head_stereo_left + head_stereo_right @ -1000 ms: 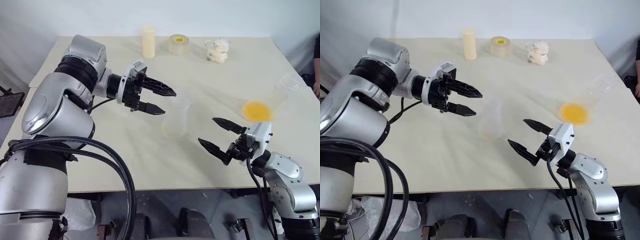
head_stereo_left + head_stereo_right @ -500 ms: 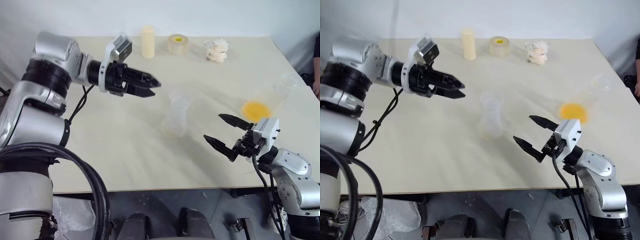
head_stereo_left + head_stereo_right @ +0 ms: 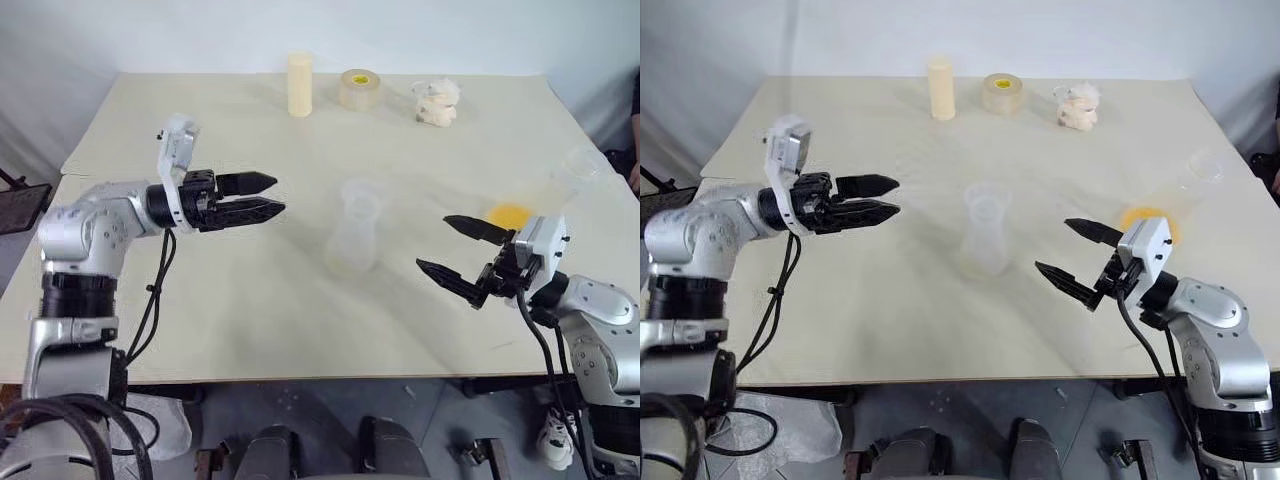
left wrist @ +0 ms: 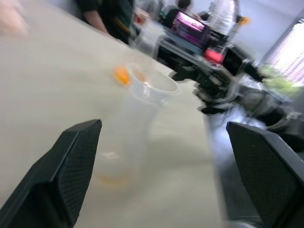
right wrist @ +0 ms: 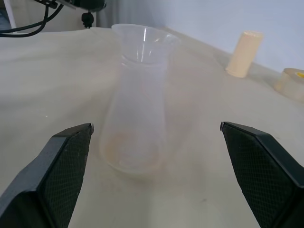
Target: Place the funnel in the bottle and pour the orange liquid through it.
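Note:
The frosted whitish bottle (image 3: 355,238) stands upright at mid-table, and the clear funnel (image 5: 142,42) sits in its mouth. The orange liquid (image 3: 510,214) pools in a clear wide-based vessel (image 3: 572,170) standing upright at the table's right side. My left gripper (image 3: 278,194) hovers open to the left of the bottle, pointing at it from about a hand's length away. My right gripper (image 3: 434,243) is open too, to the right of the bottle and in front of the orange liquid. Neither holds anything. In the right wrist view the bottle (image 5: 135,128) stands between the two fingers, farther off.
A cream cylinder (image 3: 299,85), a yellowish tape roll (image 3: 359,89) and a crumpled white wad (image 3: 437,101) line the table's far edge. A person's dark sleeve (image 3: 634,110) shows at the right edge, close to the clear vessel.
My left arm swung out to the left, its wrist rolling, so its gripper drew away from the bottle's mouth. The right gripper drifted slightly to the right. Both stayed open.

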`<move>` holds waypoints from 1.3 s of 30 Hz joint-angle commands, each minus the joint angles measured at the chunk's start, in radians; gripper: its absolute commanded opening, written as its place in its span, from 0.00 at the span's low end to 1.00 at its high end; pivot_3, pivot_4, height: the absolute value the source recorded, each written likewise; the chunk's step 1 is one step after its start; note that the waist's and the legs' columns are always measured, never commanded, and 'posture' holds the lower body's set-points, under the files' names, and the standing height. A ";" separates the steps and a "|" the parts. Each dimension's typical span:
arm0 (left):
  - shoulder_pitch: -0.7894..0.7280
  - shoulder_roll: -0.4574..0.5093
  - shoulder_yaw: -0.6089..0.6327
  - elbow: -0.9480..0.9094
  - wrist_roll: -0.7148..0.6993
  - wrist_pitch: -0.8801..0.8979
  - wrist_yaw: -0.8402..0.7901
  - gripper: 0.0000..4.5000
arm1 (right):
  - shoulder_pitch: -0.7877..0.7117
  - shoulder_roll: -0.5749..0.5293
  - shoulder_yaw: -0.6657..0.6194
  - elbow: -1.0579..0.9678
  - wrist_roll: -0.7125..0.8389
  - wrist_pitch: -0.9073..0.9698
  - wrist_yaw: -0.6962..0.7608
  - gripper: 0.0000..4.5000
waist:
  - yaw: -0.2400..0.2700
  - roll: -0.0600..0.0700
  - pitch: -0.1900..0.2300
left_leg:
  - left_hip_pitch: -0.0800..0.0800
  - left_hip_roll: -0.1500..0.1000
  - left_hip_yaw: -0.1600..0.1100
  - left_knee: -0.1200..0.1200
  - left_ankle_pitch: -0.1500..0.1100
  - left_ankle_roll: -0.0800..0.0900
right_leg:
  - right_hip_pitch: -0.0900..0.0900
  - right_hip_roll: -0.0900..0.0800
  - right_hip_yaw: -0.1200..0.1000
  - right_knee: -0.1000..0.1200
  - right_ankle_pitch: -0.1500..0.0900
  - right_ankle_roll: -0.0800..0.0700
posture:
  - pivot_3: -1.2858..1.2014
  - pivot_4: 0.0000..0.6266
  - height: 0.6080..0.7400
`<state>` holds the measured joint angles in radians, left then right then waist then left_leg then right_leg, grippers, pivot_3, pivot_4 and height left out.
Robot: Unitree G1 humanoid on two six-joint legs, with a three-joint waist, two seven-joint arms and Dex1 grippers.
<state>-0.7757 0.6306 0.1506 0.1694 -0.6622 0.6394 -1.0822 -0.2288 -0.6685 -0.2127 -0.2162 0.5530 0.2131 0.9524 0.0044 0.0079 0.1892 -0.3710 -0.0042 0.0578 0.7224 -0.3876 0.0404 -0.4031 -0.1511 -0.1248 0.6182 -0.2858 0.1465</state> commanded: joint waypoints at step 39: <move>0.182 -0.187 -0.029 0.103 0.161 -0.624 -0.195 0.99 | 0.265 0.121 -0.417 -0.210 -0.150 0.164 -0.653 1.00 | 0.019 0.002 -0.002 | 0.003 -0.001 0.008 -0.002 0.000 0.000 | 0.003 0.002 -0.003 -0.007 0.000 0.000 | 0.52 0.24 1.00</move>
<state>-0.5924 0.4448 0.1164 0.3172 -0.4851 0.0282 -1.2795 0.0479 -0.5383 -0.6247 -0.4363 0.4072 0.3754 0.3187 0.0236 0.0101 0.1872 -0.3683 -0.0051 0.0658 0.7207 -0.3876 0.0403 -0.4002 -0.1492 -0.1277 0.6108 -0.2859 0.1464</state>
